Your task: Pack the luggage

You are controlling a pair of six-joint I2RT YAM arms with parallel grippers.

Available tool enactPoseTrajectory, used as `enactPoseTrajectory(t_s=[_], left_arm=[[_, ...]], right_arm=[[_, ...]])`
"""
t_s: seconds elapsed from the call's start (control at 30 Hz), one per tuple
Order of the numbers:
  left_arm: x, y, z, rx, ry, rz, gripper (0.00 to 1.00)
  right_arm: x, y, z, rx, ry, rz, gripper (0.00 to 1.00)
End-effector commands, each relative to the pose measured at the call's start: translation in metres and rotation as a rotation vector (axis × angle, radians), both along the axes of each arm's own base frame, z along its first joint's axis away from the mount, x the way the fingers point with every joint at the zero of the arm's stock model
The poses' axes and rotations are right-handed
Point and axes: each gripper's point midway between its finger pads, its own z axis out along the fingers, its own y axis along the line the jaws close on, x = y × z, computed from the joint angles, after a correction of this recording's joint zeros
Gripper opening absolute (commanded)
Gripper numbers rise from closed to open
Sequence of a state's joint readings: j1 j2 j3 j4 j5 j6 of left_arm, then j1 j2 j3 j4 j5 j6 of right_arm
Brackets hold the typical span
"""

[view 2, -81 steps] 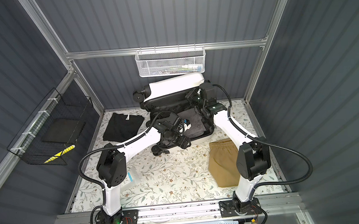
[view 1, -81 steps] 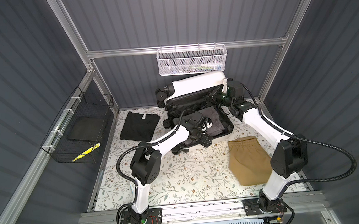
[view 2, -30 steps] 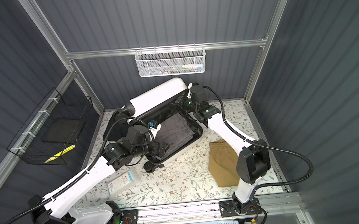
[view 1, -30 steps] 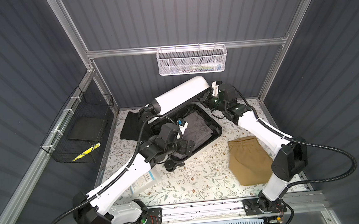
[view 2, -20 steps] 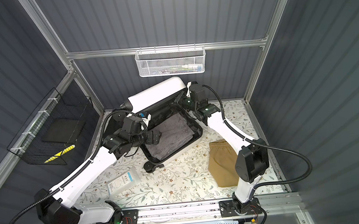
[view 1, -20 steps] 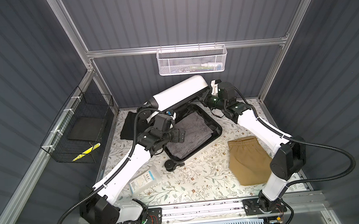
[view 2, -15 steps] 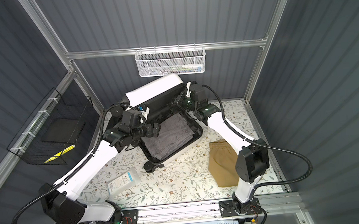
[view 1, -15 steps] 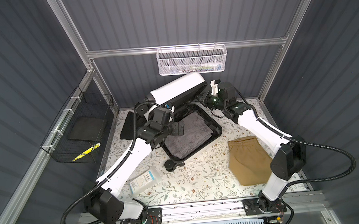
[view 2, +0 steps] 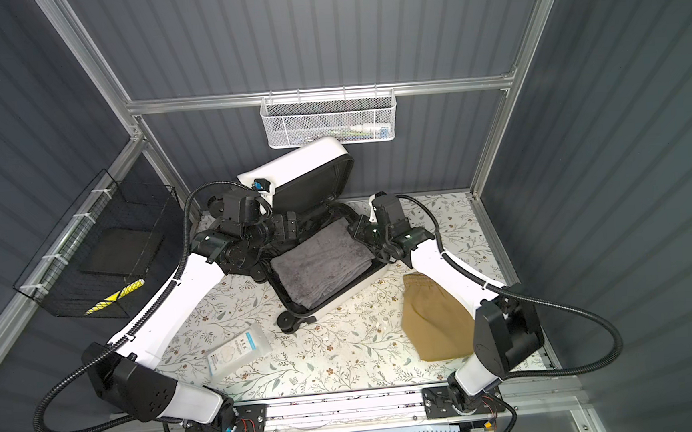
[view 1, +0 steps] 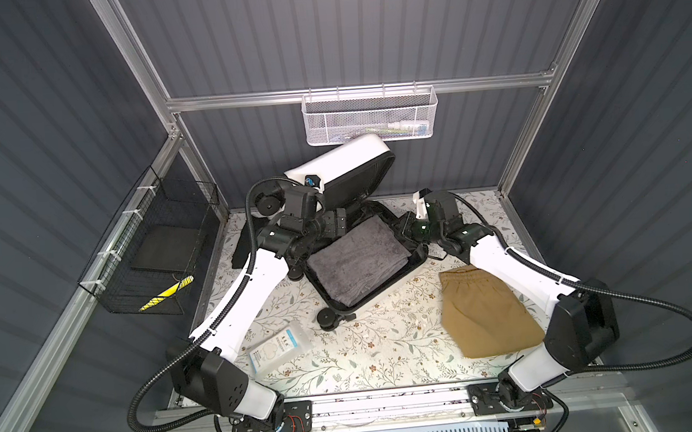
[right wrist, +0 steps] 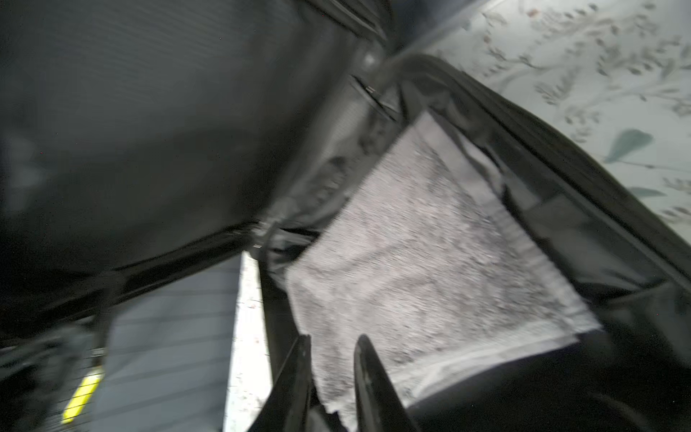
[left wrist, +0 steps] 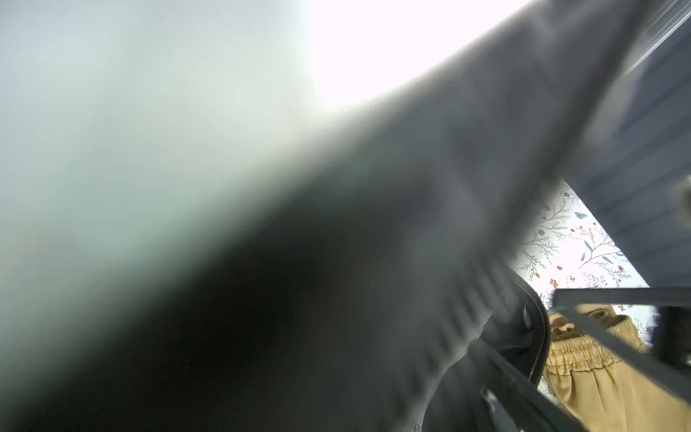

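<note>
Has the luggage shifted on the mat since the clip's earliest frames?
Yes. The luggage has turned and slid left: its lid earlier spanned the full width of the white mesh basket; now its right end stops short of the basket's right end.

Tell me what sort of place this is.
Likely a robot test booth staged for packing, not a lived-in room: grey ribbed wall panels on an aluminium frame, robot arms bolted to a front rail, and an open white suitcase on a floral-covered table.
</note>
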State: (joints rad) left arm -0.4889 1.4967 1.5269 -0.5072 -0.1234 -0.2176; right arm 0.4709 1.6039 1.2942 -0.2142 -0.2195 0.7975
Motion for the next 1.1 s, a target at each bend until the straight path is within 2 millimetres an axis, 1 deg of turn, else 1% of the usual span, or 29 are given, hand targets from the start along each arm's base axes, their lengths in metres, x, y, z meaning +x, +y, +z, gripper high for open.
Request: enactPoseTrajectory(t_s=[0.0,0.2,0.27,0.37,0.5,0.67,0.9,1.07], left_arm=[[0.003,0.000,0.012,0.003,-0.029,-0.011,1.00],[0.003,0.001,0.012,0.001,-0.027,-0.009,1.00],[0.003,0.000,0.011,-0.002,-0.026,-0.012,1.00],[0.003,0.000,0.012,-0.008,-0.025,-0.013,1.00],[0.003,-0.002,0.011,-0.015,-0.022,-0.017,1.00],[0.003,-0.003,0.007,-0.020,-0.014,-0.020,1.00],[0.005,-0.008,0.002,-0.044,-0.008,-0.029,1.00],[0.006,-0.013,-0.001,-0.058,-0.001,-0.043,1.00]], right_arm=[[-0.001,-0.012,-0.034,-0.173,0.067,0.033,0.26],[0.004,-0.031,-0.078,-0.354,0.188,0.051,0.29],[0.003,-0.039,-0.092,-0.392,0.233,0.050,0.29],[-0.006,-0.051,-0.108,-0.436,0.287,0.046,0.28],[-0.022,-0.067,-0.128,-0.486,0.354,0.049,0.28],[-0.046,-0.086,-0.143,-0.561,0.425,0.067,0.28],[-0.087,-0.111,-0.166,-0.621,0.525,0.060,0.27],[-0.116,-0.123,-0.180,-0.628,0.582,0.043,0.26]])
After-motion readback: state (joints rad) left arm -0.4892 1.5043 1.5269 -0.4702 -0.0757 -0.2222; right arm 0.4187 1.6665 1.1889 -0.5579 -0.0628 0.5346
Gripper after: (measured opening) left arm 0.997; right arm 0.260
